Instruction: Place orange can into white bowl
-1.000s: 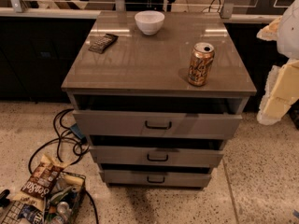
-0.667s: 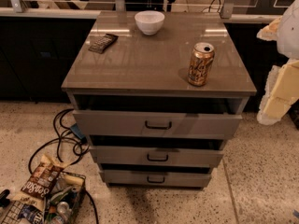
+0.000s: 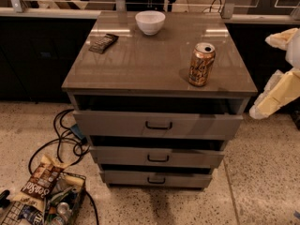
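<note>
The orange can (image 3: 201, 64), orange-gold with pale swirling lettering and a silver top with its pull tab showing, stands upright on the desk (image 3: 140, 64) near the right front corner. The white bowl (image 3: 150, 22), small, round, plain and glossy, sits right way up at the far edge of the desk near its middle, well apart from the can, with nothing visible inside. The pale gripper (image 3: 274, 95) hangs off the desk's right side, apart from both.
</note>
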Robot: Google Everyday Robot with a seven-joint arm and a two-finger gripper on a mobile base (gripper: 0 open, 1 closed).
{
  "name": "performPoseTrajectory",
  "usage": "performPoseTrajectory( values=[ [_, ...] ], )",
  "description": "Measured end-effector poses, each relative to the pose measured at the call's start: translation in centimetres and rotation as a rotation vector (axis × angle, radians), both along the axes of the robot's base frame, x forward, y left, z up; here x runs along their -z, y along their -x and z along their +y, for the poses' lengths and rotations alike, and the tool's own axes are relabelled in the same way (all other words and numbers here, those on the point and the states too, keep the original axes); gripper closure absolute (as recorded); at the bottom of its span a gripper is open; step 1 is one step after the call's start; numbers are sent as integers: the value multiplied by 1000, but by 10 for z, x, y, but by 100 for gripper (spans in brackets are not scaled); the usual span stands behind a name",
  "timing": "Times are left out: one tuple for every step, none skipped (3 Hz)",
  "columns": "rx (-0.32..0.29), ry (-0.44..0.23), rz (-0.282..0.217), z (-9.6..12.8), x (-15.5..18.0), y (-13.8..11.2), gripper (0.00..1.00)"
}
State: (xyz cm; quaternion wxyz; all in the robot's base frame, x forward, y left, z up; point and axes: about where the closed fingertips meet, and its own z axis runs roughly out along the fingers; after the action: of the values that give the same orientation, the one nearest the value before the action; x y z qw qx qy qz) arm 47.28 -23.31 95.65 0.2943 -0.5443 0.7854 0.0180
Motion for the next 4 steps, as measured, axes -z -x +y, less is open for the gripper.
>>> performPoseTrajectory(
  values=[
    [41,-205,-103,-14,19,-32,0],
    [62,-402,-185,-16,26,-62,0],
    [55,-562,-234,-12,29,-87,0],
    [52,-644,-242,-6,32,-103,0]
  ],
)
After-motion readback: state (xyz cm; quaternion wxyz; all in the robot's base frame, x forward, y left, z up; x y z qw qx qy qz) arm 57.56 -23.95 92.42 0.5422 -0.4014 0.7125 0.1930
